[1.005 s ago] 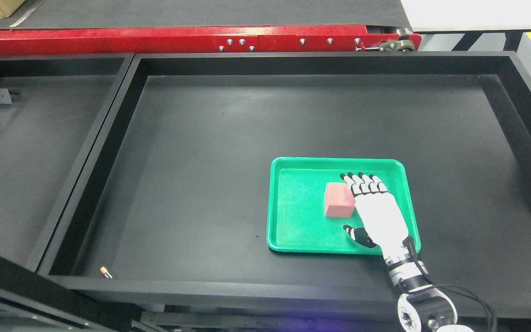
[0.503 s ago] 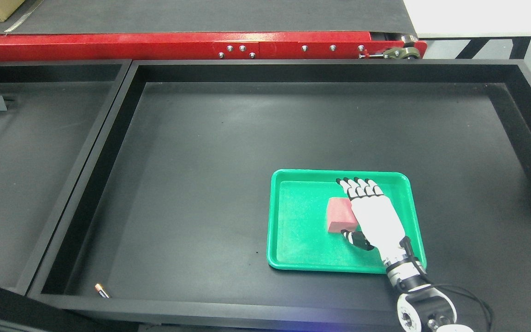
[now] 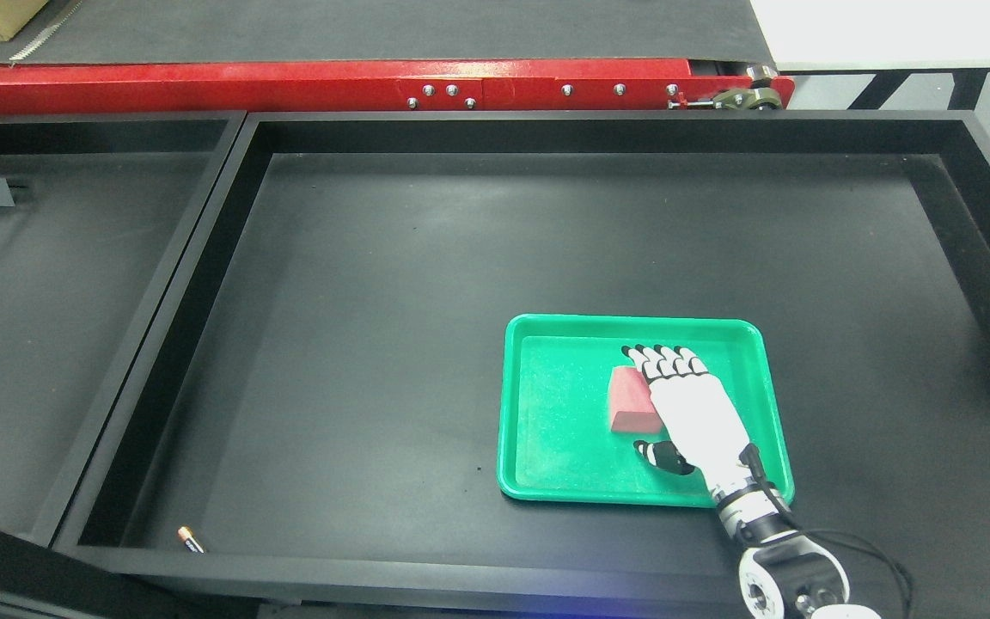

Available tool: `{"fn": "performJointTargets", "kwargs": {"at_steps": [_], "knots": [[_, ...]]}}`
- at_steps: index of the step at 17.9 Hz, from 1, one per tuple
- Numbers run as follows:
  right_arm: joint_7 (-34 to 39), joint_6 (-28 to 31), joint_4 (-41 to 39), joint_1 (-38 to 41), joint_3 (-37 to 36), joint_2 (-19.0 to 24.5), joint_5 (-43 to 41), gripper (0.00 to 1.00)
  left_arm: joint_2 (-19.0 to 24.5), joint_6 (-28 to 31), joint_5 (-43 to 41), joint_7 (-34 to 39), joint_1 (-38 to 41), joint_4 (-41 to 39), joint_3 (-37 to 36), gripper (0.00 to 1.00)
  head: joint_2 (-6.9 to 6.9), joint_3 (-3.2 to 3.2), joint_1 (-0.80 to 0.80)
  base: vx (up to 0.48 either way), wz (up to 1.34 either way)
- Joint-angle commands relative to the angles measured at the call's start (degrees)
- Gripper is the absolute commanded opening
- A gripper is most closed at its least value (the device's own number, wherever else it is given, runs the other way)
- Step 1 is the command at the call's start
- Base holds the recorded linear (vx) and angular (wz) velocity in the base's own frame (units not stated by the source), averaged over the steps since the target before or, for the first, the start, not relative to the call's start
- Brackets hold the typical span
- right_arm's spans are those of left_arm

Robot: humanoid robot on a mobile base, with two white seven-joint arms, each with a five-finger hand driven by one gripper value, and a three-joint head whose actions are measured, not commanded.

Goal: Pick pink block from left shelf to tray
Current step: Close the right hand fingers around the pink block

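Observation:
The pink block (image 3: pixel 630 400) lies flat in the green tray (image 3: pixel 632 321), near its middle. My right hand (image 3: pixel 646 402), white with black fingertips, comes in from the lower right and lies over the block's right side. Its fingers (image 3: pixel 667 365) stretch straight past the block's far edge. The thumb (image 3: pixel 655 455) is spread out just in front of the block. The hand is open and covers the block's right edge. My left arm does not show.
The tray rests on the floor of a large black walled bin (image 3: pixel 495 129). A small orange-tipped cylinder (image 3: pixel 190 540) lies in its near left corner. A second black bin (image 3: pixel 48 301) adjoins on the left. A red beam (image 3: pixel 332 82) runs behind.
The camera tilted a second ago, shifting the whole picture down. My right hand has slid a little left over the block's right side. The block stays in place.

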Motion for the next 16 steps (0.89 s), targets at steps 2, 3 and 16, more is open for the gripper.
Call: {"fn": "performJointTargets", "kwargs": {"at_steps": [2,3,16], "knots": [[0.63,-0.82,1.97,-0.79,-0.06,-1.00,0.05,0.96,1.00,-0.02,0.00,0.05,-1.76,-1.00,0.00,1.00,0.00,0.00,0.00,0.000,0.00],[0.63,-0.82,2.06,-0.88,-0.06,-1.00,0.05,0.96,1.00,-0.02,0.00,0.05,-1.67,-1.00,0.00,1.00,0.00,0.00,0.00,0.000,0.00],[1.95,-0.82,5.05,-3.69,-0.23,-1.00,-0.04,0.95,1.00,-0.02,0.00,0.05,-1.67,-1.00,0.00,1.00,0.00,0.00,0.00,0.000,0.00]]}}
